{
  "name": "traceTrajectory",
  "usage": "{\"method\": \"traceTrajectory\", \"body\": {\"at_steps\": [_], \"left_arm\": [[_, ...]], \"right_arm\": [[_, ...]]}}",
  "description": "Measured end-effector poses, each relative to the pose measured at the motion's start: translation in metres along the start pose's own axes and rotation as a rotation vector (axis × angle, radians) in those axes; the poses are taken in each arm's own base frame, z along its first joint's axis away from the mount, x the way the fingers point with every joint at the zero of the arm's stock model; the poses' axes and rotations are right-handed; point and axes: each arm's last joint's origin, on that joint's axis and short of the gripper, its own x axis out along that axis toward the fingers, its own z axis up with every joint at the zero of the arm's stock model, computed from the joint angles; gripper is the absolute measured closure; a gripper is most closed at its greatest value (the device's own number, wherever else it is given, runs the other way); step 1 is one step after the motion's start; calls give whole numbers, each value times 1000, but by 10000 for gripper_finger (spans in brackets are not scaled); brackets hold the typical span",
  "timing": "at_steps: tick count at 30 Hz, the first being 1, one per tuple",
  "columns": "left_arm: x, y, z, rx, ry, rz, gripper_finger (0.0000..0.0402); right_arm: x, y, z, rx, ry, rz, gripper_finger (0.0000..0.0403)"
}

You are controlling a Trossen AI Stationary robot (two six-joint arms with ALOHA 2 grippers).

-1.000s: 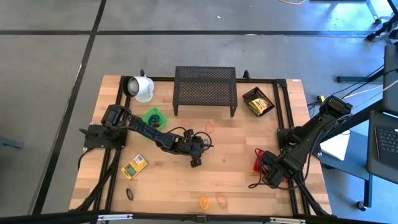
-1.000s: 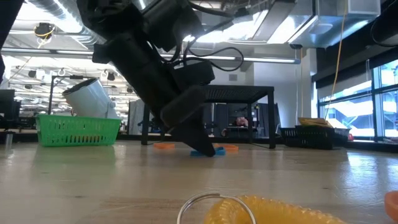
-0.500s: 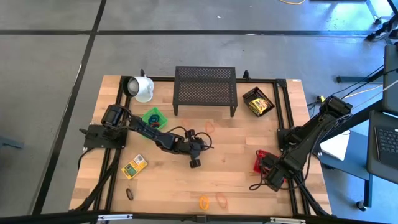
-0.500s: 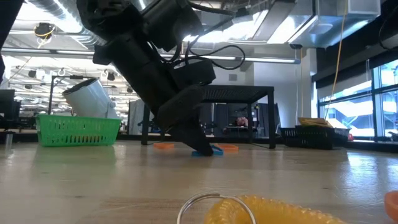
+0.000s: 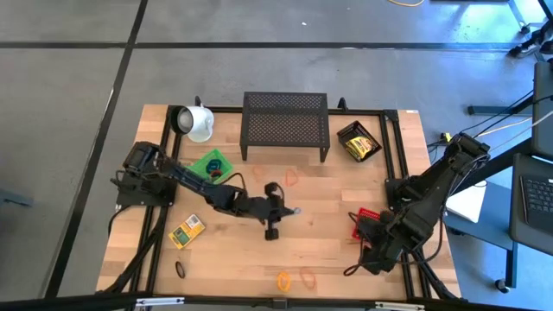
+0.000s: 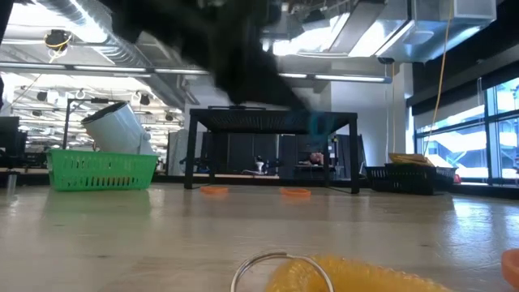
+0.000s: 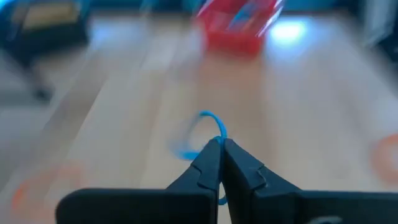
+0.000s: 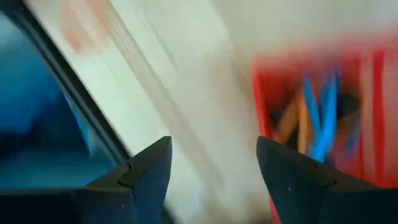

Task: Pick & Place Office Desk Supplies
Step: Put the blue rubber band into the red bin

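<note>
Left wrist view: left hand (image 7: 221,144) pinched tight on a blue loop (image 7: 210,119); right hand (image 8: 211,155) gapes wide.

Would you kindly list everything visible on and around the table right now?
Blue loop: one, pinched in the left gripper.
Orange loops: four, two mid-table, two at the near edge.
Black loop: one, near-left corner.
Yellow box: one, left side.
Green basket: one, left of the shelf.
Red basket: one, right side.
Black tray: one, far right, yellow contents.
White mug: one, far left.
Black mesh shelf: one, far centre.
Left gripper: shut, mid-table.
Right gripper: open, beside the red basket.
</note>
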Motion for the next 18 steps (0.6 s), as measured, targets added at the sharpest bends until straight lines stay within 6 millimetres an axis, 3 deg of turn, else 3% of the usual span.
{"method": "traceTrajectory", "body": {"at_steps": [5,9,18], "left_arm": [[-9,-24,18,55,-207,-130,397],[-20,-42,29,60,-346,-239,396],[-36,-61,41,38,-514,-387,394]], "right_arm": [[-15,20,15,-207,-441,89,167],[-22,35,23,-434,-697,88,167],[-20,69,38,-823,-930,60,167]]}}
